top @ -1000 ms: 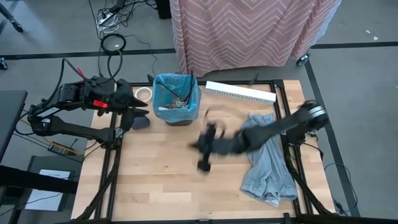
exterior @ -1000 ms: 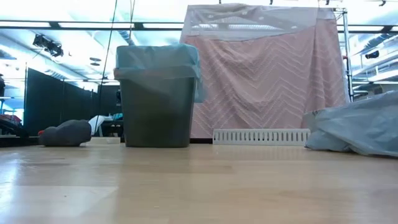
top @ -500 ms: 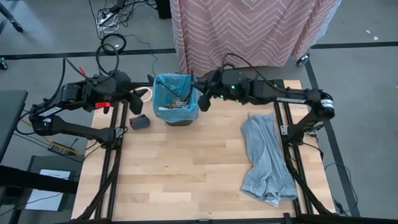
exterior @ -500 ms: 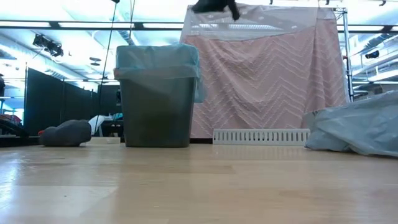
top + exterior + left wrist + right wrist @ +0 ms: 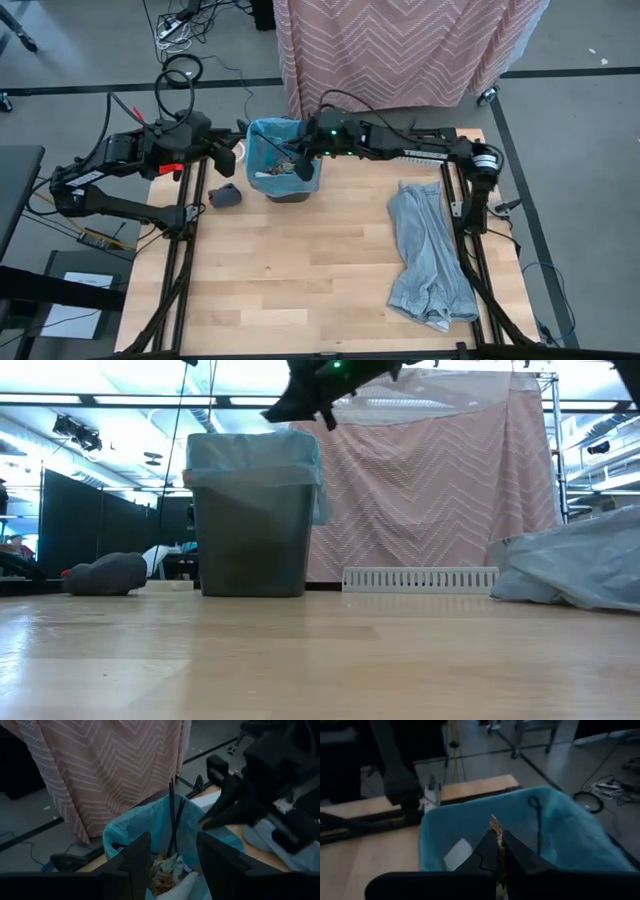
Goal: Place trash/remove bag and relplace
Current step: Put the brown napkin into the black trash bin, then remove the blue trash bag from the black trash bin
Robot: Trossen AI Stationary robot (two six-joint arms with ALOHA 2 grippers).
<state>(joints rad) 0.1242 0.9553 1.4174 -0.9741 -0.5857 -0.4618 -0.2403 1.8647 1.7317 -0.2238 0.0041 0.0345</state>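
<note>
A grey bin [image 5: 284,165] lined with a light blue bag [image 5: 560,827] stands at the table's far side, left of the middle. Trash lies inside it, with thin dark sticks [image 5: 172,815] leaning against the bag's wall. My right gripper [image 5: 303,168] hangs over the bin's open top, above its rim [image 5: 252,438] in the low view, and is shut on a small brown scrap. My left gripper [image 5: 170,865] is open just left of the bin, pointing at it and holding nothing. My right gripper pinches a small brown scrap [image 5: 493,824] between its two fingertips [image 5: 482,847]. The scrap's jagged end sticks out past the tips. The fingers reach in from the table's right side, slanting a little downward. The scrap is held clear, over the bag's opening.
A dark grey-blue lump [image 5: 224,195] lies on the table beside the bin's left side. A crumpled pale blue-grey bag [image 5: 430,255] is spread over the table's right part. A white slatted strip [image 5: 420,578] lies along the far edge, behind my right arm.
My right gripper has swept from the table's middle toward the far edge and to the left, ending over the bin with its fingers still shut. My left gripper has stayed beside the bin, and its wrist has turned toward it.
</note>
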